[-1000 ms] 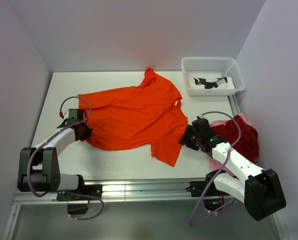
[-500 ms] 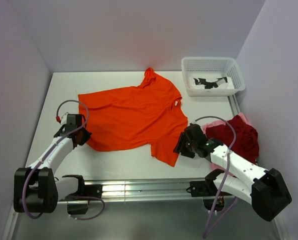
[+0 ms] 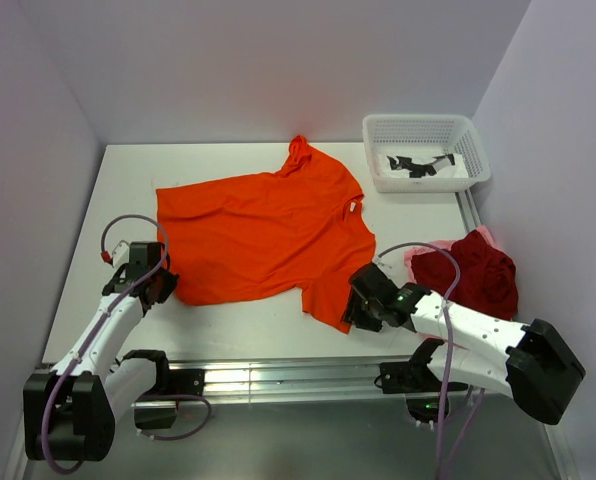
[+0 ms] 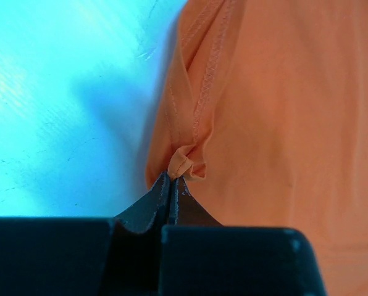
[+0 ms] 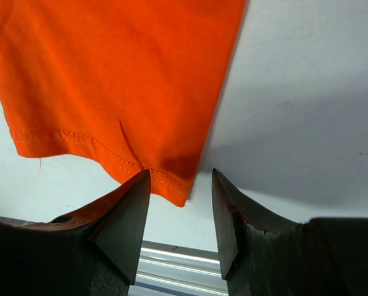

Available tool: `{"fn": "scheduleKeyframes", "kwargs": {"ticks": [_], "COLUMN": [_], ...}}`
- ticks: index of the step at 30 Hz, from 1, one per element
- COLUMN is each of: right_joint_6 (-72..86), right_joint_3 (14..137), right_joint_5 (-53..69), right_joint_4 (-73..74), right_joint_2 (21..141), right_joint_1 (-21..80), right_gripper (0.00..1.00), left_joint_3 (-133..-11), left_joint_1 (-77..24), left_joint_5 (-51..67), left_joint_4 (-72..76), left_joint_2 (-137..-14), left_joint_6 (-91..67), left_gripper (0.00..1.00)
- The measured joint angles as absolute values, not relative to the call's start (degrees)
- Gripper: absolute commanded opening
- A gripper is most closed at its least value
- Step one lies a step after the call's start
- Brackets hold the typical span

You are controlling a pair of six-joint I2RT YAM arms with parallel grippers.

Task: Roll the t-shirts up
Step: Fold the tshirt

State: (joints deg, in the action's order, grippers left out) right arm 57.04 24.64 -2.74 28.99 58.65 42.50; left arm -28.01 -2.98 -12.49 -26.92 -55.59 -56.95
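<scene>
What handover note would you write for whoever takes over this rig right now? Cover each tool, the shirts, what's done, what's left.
Left tool: shut, pinching the orange t-shirt at its edge.
Right tool: open, jaws either side of the orange sleeve's corner, not gripping.
Orange t-shirt lies flat on the table; dark red t-shirt heaped at the right, pink t-shirt under it.
Done: nothing rolled.
Left: roll all three.
</scene>
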Motion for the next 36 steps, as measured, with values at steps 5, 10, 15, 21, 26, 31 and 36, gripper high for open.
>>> {"fn": "scheduleKeyframes", "kwargs": {"ticks": [5,10,15,21,26,31,36], "right_joint_6": [59.9,62.1,64.0,65.0,64.5,63.9,63.4], "right_joint_3": [24.8,25.5,25.9,26.2,27.8,29.9,32.3], "right_joint_5": [-4.2,-5.5,-7.2,-8.4,-10.5,-11.2,-12.7], "right_joint_4": [29.2,28.9,28.2,30.6,37.1,40.2,43.5], "right_joint_2": [59.0,61.1,62.9,62.5,60.3,58.7,57.3], "right_joint_1": [45.9,47.2,47.9,48.0,48.1,48.1,48.1], "right_gripper": [0.5,0.41,0.0,0.0,0.0,0.0,0.0], "left_joint_3": [-28.0,-28.0,-28.0,-28.0,-28.0,-28.0,-28.3], "left_joint_1": [-3.0,-3.0,-3.0,-3.0,-3.0,-3.0,-3.0], "left_joint_5": [-12.9,-12.9,-12.8,-12.8,-13.4,-14.5,-15.3], "left_joint_4": [-27.7,-27.4,-27.1,-27.1,-28.6,-31.6,-35.7], "left_joint_2": [-55.9,-56.2,-56.6,-56.6,-55.2,-52.1,-50.0], "left_joint_6": [-57.6,-57.7,-57.7,-57.8,-58.7,-62.0,-65.1], "left_gripper": [0.0,0.0,0.0,0.0,0.0,0.0,0.0]}}
